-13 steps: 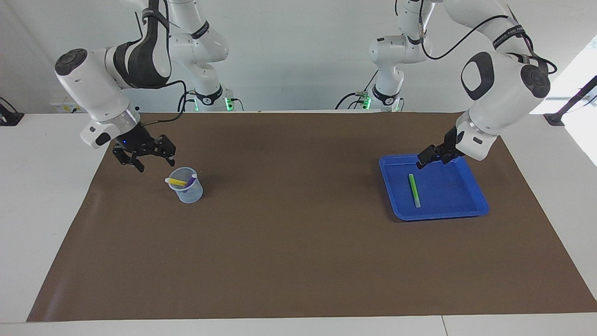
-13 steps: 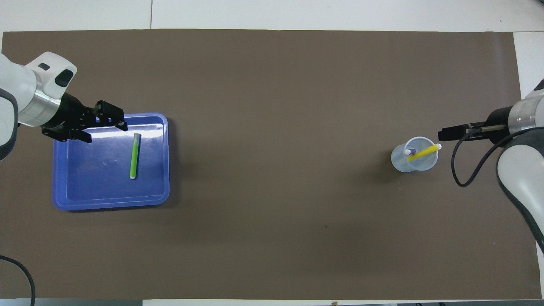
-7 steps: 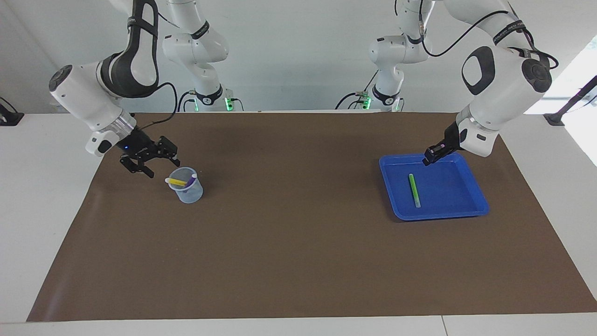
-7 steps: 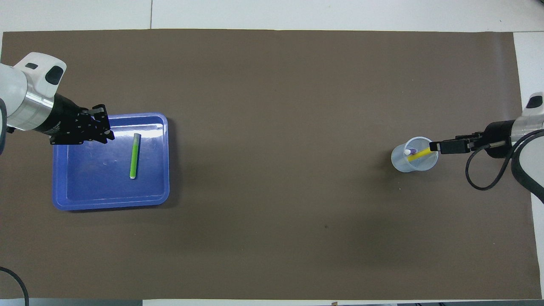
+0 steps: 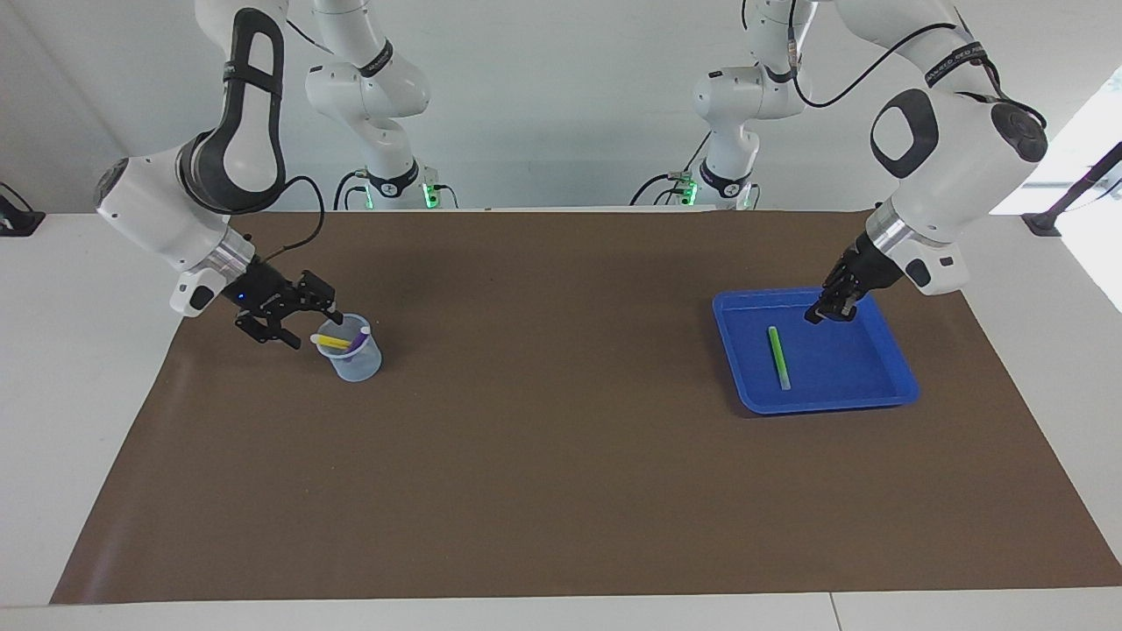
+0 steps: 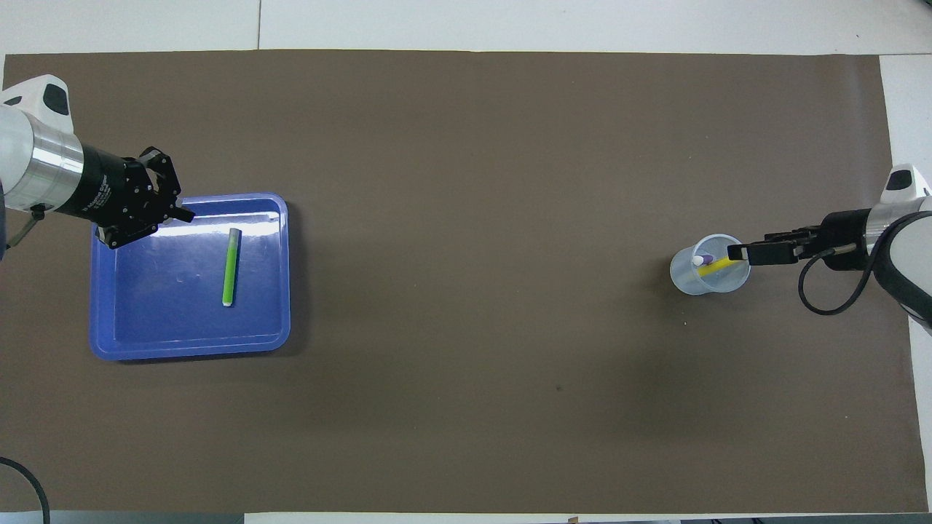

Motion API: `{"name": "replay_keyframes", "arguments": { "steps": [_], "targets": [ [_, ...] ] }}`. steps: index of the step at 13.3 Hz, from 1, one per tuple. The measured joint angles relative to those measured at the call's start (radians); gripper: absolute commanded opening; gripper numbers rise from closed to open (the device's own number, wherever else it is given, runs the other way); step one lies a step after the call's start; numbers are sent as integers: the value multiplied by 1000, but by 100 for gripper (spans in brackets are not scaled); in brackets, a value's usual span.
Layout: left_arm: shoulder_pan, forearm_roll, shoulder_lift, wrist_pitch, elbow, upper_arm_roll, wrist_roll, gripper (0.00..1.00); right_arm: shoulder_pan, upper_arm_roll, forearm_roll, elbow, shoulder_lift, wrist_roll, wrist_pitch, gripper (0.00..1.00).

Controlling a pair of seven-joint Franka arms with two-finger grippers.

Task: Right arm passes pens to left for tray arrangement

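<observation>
Over the last second the right gripper (image 5: 313, 329) has come down from beside the cup (image 5: 353, 354) to its rim, its fingers apart and straddling the pale end of the yellow pen (image 5: 332, 341) that leans out of the cup toward the right arm's end of the table — not yet clamped on it. The purple pen (image 5: 358, 338) stands in the same cup, untouched. At the tray (image 5: 749, 399), well apart from the cup toward the left arm's end of the table, the left gripper (image 5: 815, 315) has snapped its fingers together on nothing and hangs over the tray's edge farthest from the robots' bases. The green pen (image 5: 777, 357) lies flat inside the tray, so one pen looks delivered and two remain; I judge the right arm is about to pick the yellow one for the next hand-over. Dark bands on the arms carry lettering, but none of it can be read, and nothing on the pens, cup or tray shows a label.
</observation>
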Motion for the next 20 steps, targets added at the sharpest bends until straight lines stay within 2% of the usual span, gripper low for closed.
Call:
{"name": "replay_keyframes", "arguments": {
  "steps": [2,3,6,9,12,17,20],
  "targets": [
    [2,0,1,61,-3,0,-264,0,0,0,6,0,1,-3,0,91],
    [2,0,1,77,-3,0,-334,0,0,0,8,0,1,-3,1,91],
    [2,0,1,89,-3,0,-391,0,0,0,10,-2,2,-3,11,90],
    [2,0,1,90,-3,0,-329,0,0,0,10,-14,2,-3,24,90],
    [2,0,1,80,-6,-1,-84,0,0,0,10,-19,2,-3,44,90],
    [4,6,-2,-64,-6,4,592,0,0,0,37,-22,24,-3,35,90],
    [8,59,-8,-145,-6,10,933,0,0,-3,38,-15,25,-3,4,90]
  ]
}}
